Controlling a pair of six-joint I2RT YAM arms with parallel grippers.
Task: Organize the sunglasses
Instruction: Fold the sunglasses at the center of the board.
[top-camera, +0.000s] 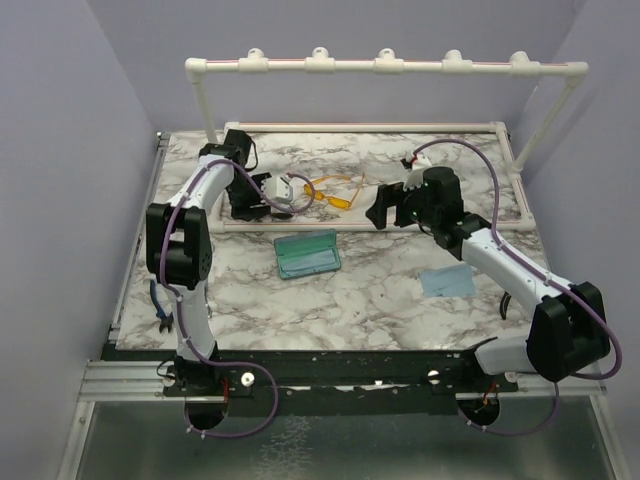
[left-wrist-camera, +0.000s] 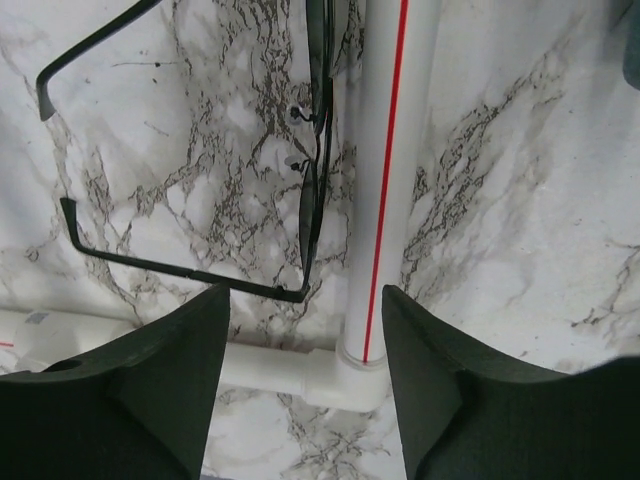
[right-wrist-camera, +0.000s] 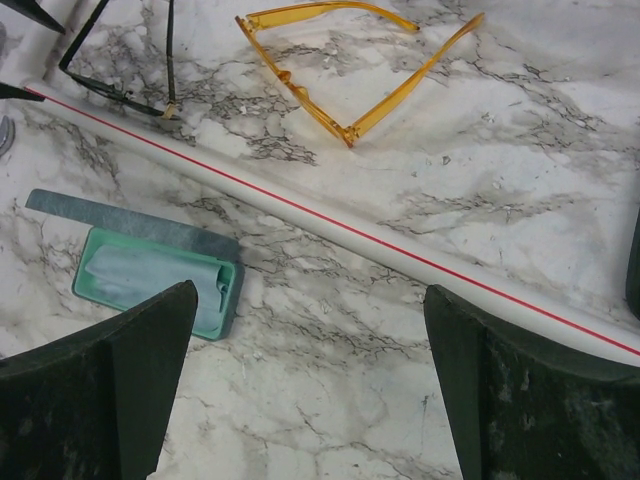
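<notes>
The dark wire-frame sunglasses (left-wrist-camera: 312, 170) lie unfolded on the marble, their front against a white pipe (left-wrist-camera: 385, 180) with a red stripe. My left gripper (left-wrist-camera: 305, 305) hovers just short of their near corner, above the pipe's elbow joint, jaws apart with nothing between them. The yellow-orange sunglasses (right-wrist-camera: 335, 75) (top-camera: 335, 190) lie unfolded beyond the same pipe. Over bare marble on the near side of the pipe my right gripper (right-wrist-camera: 310, 300) (top-camera: 388, 212) stands wide open. From above, the left gripper (top-camera: 245, 208) covers most of the dark pair.
An open teal case (top-camera: 308, 253) (right-wrist-camera: 150, 275) with a cloth inside lies mid-table. A light blue cloth (top-camera: 447, 281) lies to its right. A low white pipe frame (top-camera: 300, 227) fences the back area, and a taller pipe rail (top-camera: 385, 66) spans the rear.
</notes>
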